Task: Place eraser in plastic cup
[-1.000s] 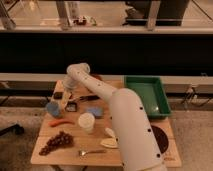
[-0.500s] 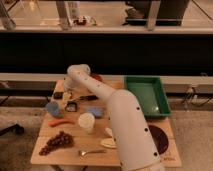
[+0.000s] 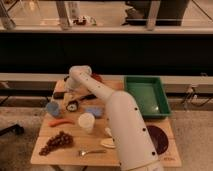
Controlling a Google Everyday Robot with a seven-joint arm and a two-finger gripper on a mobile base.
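Robot test lab: glass partition [image 3: 110, 15], cluttered wooden table [image 3: 70, 159], green tray [image 3: 146, 95], hand [image 3: 73, 104] over table's left.

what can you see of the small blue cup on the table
The blue cup is small, light blue and looks plastic. It stands upright, mouth up, near the left edge of the wooden table, and is shorter than the white cup. A carrot lies in front of it. The gripper sits low behind it, slightly to its right in the view; contact cannot be told.
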